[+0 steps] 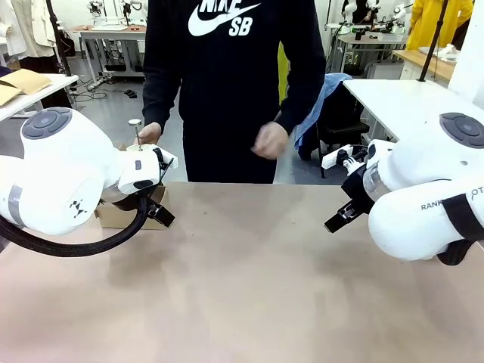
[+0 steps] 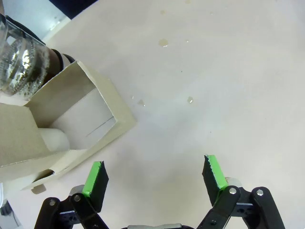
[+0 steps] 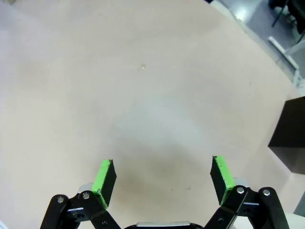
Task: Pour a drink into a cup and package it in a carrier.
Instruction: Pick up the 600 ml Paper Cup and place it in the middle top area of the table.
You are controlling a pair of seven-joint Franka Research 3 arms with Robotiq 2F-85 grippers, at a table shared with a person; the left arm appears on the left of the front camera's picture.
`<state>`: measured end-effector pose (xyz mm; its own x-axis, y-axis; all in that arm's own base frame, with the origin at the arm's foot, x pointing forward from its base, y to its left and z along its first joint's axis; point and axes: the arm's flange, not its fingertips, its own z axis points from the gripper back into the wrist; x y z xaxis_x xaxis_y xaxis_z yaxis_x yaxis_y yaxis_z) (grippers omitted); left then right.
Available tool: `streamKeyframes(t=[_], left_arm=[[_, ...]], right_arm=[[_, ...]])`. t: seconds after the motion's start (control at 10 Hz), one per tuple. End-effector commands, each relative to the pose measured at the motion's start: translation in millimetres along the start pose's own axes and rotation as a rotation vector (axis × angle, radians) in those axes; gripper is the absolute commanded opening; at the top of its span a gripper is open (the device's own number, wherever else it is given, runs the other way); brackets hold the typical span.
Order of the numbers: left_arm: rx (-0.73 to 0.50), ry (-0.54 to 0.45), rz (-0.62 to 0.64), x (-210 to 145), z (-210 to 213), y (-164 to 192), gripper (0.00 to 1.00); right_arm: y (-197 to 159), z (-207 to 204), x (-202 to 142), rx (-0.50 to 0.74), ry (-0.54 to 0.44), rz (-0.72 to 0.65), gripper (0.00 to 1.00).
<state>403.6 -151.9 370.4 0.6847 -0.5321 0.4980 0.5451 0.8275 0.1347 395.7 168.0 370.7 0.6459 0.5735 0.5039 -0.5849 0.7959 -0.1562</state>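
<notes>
1. The table [image 1: 249,287] is plain tan, with a person [image 1: 231,83] standing at its 12 o'clock side.
2. The carrier [image 1: 113,215] is brown cardboard and sits on the table at about 9 o'clock in the front view. The left arm hides part of it.
3. Left jaws are spread wide, pinching nothing. The green pads [image 2: 95,179] hang over bare table.
4. In the left wrist view the carrier [image 2: 71,95] lies at 10 o'clock from the jaws, just beside them and not between the pads.
5. A white inner panel with a faint seam shows through the carrier's open side. I cannot tell whether the cup is in a pocket.
6. The glass pitcher [image 2: 19,62] is at 11 o'clock in the left wrist view, right behind the carrier.
7. The drink [image 2: 58,58] shows as a dark brown band at the pitcher's edge. Its level is unclear.
8. One hand [image 1: 149,134] of the person is at the pitcher top, above the carrier. The other hand [image 1: 270,140] is loosely curled in the air at 12 o'clock, off the table.
9. A few small wet spots [image 2: 163,43] lie on the table at 12 o'clock from the left jaws.
10. Right jaws are spread wide and empty, at 3 o'clock in the front view and well apart from the carrier. Their pads [image 3: 107,179] are over bare table.
11. A black box [image 3: 290,133] stands at 3 o'clock in the right wrist view, apart from the jaws.
</notes>
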Motion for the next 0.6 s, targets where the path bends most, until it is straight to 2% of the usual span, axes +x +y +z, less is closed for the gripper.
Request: streamKeyframes(t=[0.0, 0.1, 0.3, 0.5], left_arm=[[0.0, 0.0, 0.0, 0, 0, 0, 1.0], [0.0, 0.0, 0.0, 0, 0, 0, 1.0], [0.0, 0.0, 0.0, 0, 0, 0, 1.0], [0.0, 0.0, 0.0, 0, 0, 0, 1.0]], right_arm=[[-17, 16, 28, -0.006, -0.017, 0.02, 1.0], [-40, 36, 61, -0.011, -0.029, 0.018, 1.0], [-92, 77, 113, 0.068, -0.047, 0.031, 1.0], [-175, 120, 128, 0.272, -0.136, 0.07, 1.0]])
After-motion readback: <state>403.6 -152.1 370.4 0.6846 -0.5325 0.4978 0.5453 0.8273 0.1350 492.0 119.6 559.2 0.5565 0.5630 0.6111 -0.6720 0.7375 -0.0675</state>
